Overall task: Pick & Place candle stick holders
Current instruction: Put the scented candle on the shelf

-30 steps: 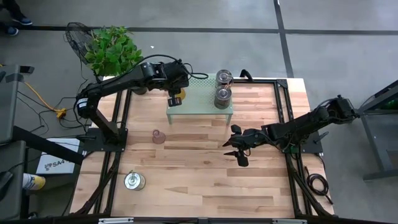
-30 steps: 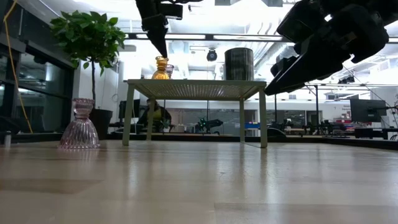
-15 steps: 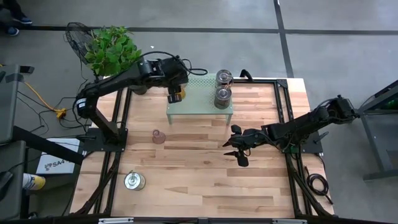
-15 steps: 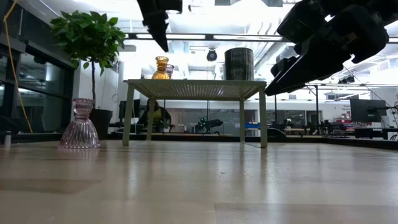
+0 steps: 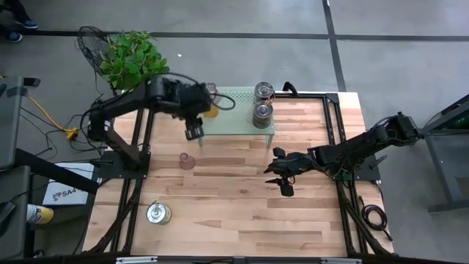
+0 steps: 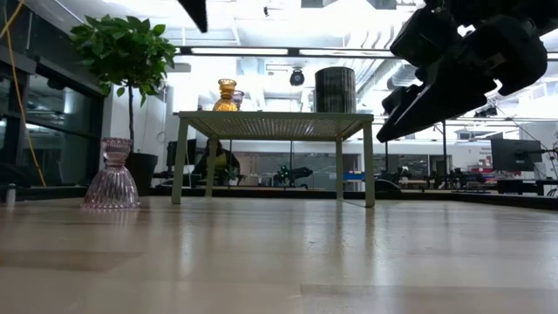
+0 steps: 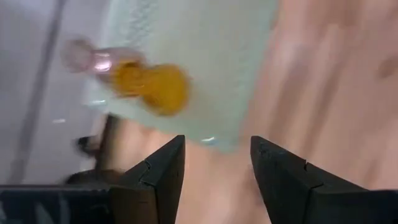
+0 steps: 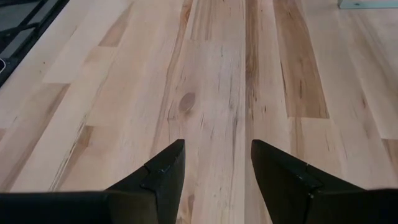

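- High view: the left pincer [image 5: 194, 132] hangs over the desk [image 5: 234, 213] just off the near-left corner of the small green stand [image 5: 238, 117], fingers released and grasping nothing.
- Left wrist view: the amber holder [image 7: 155, 87] stands on the stand's mesh top, with a pale pink holder [image 7: 84, 56] touching or just beside it; both are apart from the fingers [image 7: 158, 174].
- High view: two grey metallic holders [image 5: 263, 103] sit at the stand's right end.
- Another pink glass holder [image 5: 187, 161] stands on the desk near the stand; a silvery holder [image 5: 157, 213] lies well apart, toward the front left.
- Right pincer [image 5: 282, 176] waits over mid-desk, released and empty.
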`<state>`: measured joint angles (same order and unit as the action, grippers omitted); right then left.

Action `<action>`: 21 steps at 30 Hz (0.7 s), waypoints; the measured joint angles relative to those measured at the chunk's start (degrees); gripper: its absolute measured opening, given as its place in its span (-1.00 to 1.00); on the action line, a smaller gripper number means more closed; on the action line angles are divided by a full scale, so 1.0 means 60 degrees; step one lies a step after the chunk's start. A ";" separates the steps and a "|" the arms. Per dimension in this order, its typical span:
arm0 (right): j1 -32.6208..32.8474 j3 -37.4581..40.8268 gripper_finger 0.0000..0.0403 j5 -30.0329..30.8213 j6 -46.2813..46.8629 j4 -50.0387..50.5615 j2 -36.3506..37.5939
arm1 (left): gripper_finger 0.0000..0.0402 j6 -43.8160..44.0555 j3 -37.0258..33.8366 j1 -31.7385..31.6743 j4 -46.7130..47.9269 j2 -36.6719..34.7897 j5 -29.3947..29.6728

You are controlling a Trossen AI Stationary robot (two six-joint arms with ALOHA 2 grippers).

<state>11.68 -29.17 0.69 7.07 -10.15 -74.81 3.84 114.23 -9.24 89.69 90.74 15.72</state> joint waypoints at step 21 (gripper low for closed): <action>0.0000 0.0004 -0.11 -0.0113 0.0106 0.0076 0.0000 | -0.12 1.1106 -0.5782 0.5821 0.0042 -0.1676 -0.2072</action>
<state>11.68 -29.15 0.01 7.70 -9.69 -74.81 70.48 79.54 25.68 89.94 80.68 3.29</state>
